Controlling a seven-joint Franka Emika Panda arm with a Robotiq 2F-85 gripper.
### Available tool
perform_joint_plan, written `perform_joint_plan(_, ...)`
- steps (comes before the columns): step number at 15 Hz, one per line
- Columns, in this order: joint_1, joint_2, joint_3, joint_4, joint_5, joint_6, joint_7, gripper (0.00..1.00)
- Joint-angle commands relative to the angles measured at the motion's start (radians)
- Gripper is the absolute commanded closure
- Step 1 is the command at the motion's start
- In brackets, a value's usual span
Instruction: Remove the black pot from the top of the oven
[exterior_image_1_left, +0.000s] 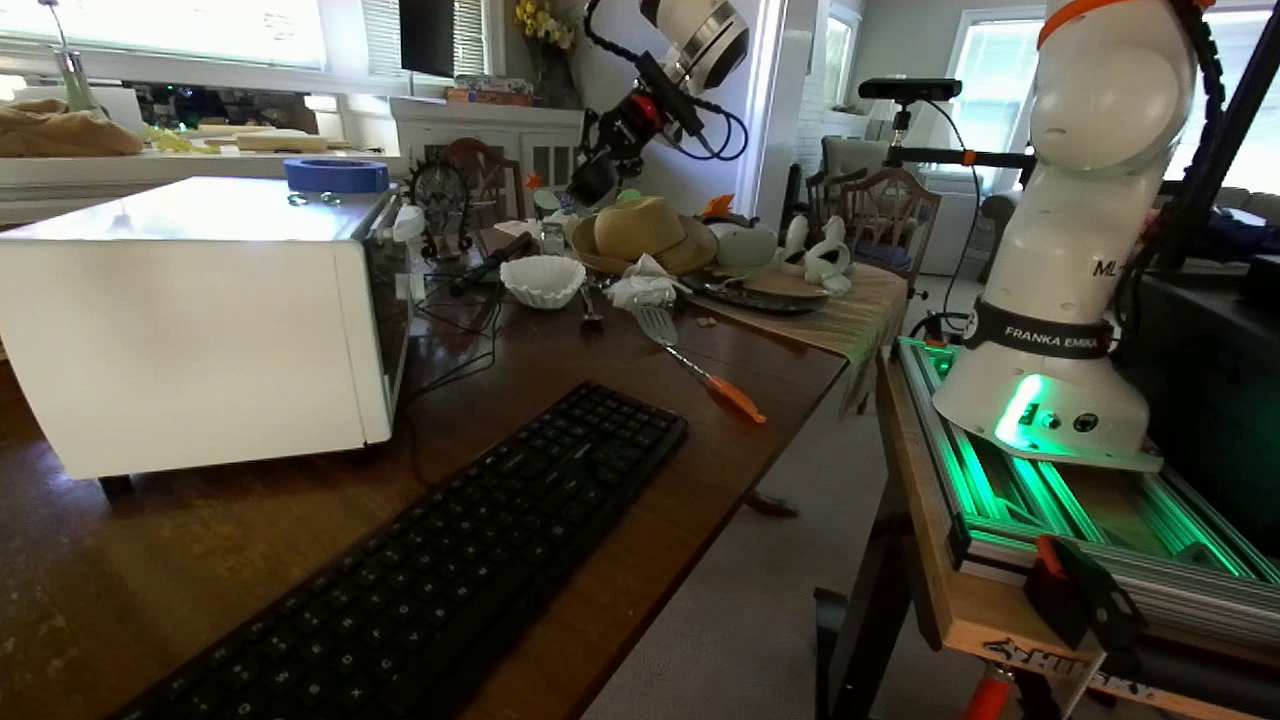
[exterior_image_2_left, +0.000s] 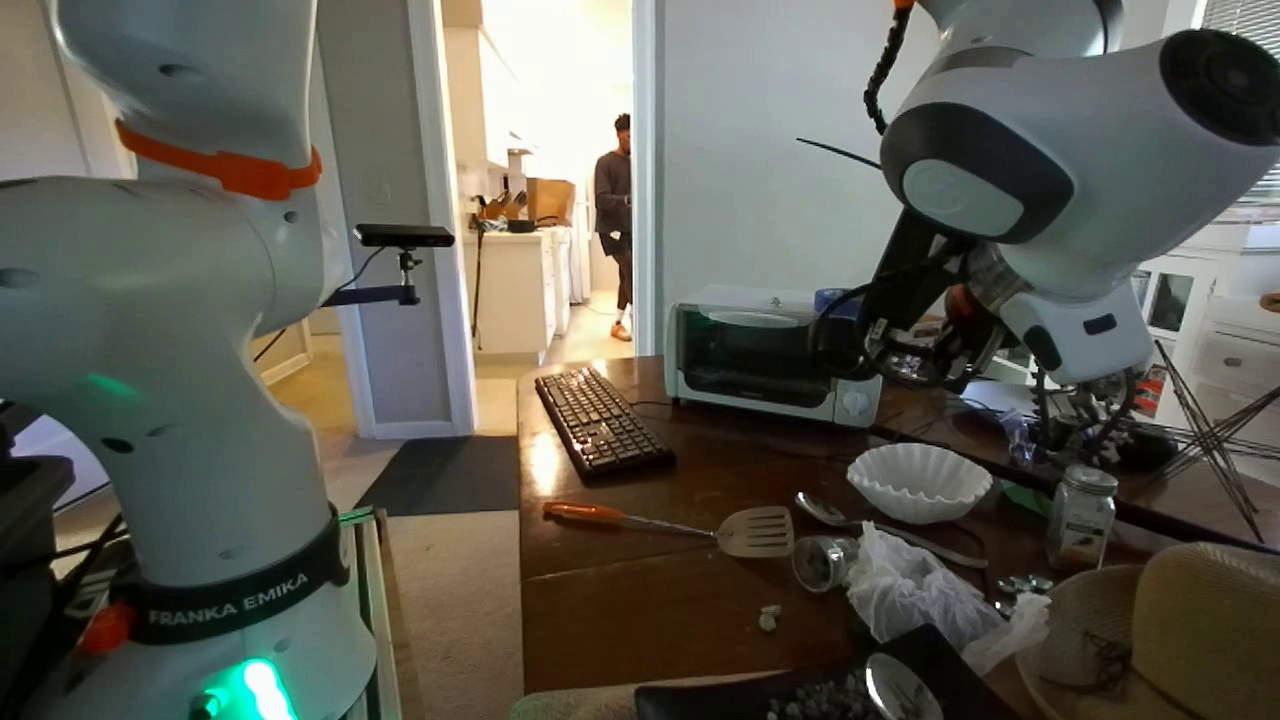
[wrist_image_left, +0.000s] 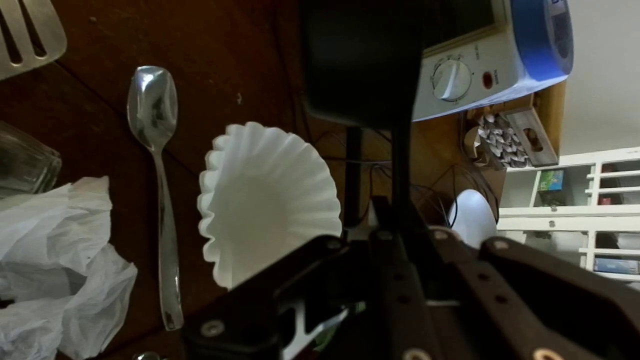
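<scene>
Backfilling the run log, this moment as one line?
gripper: closed on black pot | pot: in air, off toaster oven | blue tape roll: on oven top | set-down: not yet done

pot (wrist_image_left: 360, 60): matt | oven (exterior_image_1_left: 190, 340): smooth | table (exterior_image_1_left: 220, 540): glossy wood (catching the light) | spoon (wrist_image_left: 154, 117): shiny metal

The gripper (exterior_image_2_left: 892, 350) holds the black pot (exterior_image_2_left: 842, 348) before the oven (exterior_image_2_left: 752, 358).
</scene>
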Motion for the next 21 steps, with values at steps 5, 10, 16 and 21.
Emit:
perform_joint_plan(5,0.101,0.001,-0.093,-0.010,0.061,0.013,-0.021,0.99)
perform_joint_plan(10,0.169,0.007,-0.107,-0.087,0.159,0.030,-0.134,0.99)
perform_joint_plan(16,0.224,0.019,-0.112,-0.162,0.182,0.066,-0.260,0.99)
perform_joint_plan(21,0.256,0.037,-0.104,-0.200,0.168,0.097,-0.350,0.99)
